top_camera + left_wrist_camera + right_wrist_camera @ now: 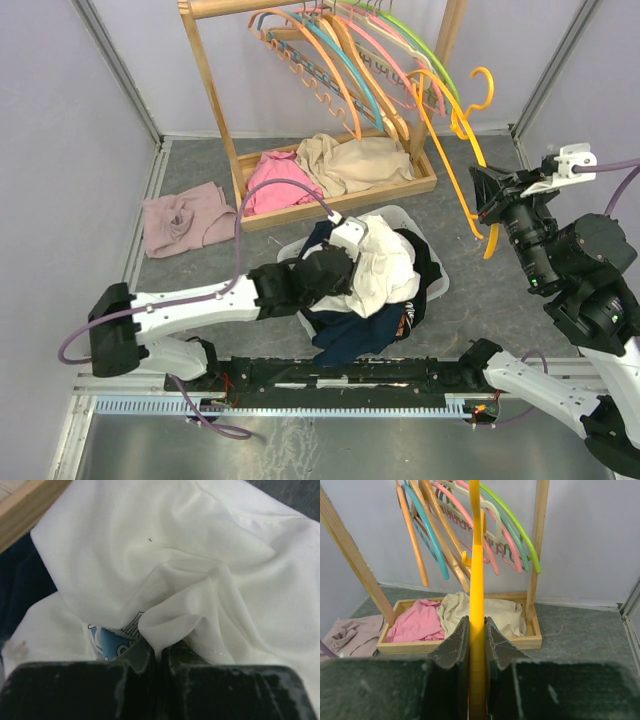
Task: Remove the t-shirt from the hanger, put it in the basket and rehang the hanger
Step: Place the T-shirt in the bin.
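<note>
The shirt looks already off, so the step in hand is the finish: setting things down. Nearest, the left hand (159,652) is pinched fully shut on a fold of the white t-shirt (190,570), its arm stretched low across the bench (520,290) with the wrist over a heap of dark clothes (350,335) in what seems to be a pale basket (438,282). The t-shirt lies crumpled on that heap. Further out, the right hand (476,645) is clamped narrowly on the bare yellow hanger (476,570), forearm raised and pointing at the wooden rack (215,90). Next, I judge, calls for letting the fold go and lifting clear without snagging cloth.
</note>
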### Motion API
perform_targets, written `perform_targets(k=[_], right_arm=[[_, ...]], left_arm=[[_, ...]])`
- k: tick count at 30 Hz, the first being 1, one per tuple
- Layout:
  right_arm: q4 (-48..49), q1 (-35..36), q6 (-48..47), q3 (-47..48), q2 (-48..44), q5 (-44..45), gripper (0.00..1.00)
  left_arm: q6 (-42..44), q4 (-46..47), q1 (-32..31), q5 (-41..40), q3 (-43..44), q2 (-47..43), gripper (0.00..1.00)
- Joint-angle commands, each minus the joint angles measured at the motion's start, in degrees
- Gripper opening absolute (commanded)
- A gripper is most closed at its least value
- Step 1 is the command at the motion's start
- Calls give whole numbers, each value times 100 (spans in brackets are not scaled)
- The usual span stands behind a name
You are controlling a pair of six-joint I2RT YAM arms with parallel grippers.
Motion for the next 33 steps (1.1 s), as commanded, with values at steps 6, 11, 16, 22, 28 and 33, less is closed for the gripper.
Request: perform_targets(k=[6,11,16,22,28,33], right_arm=[[616,10,17,145,147,-386,2],[748,11,-25,226,185,-629,2],[916,5,-59,373,337,-999,2],[1163,5,-102,408,431,-1036,2],[1397,9,-198,362,339,-938,2],[1503,5,-241,342,308,-943,2]], left_arm=[[-729,426,-294,-576,-225,1026,3],[-721,118,-292,-781,-93,890,3],[-661,-343,-329,-1083,180,463,41],[-514,-558,-408,-1098,361,-184,68],[-424,-1300,-421,-1602,684,-649,69],[-338,-1463,-428,-2151,616,-1168,71]])
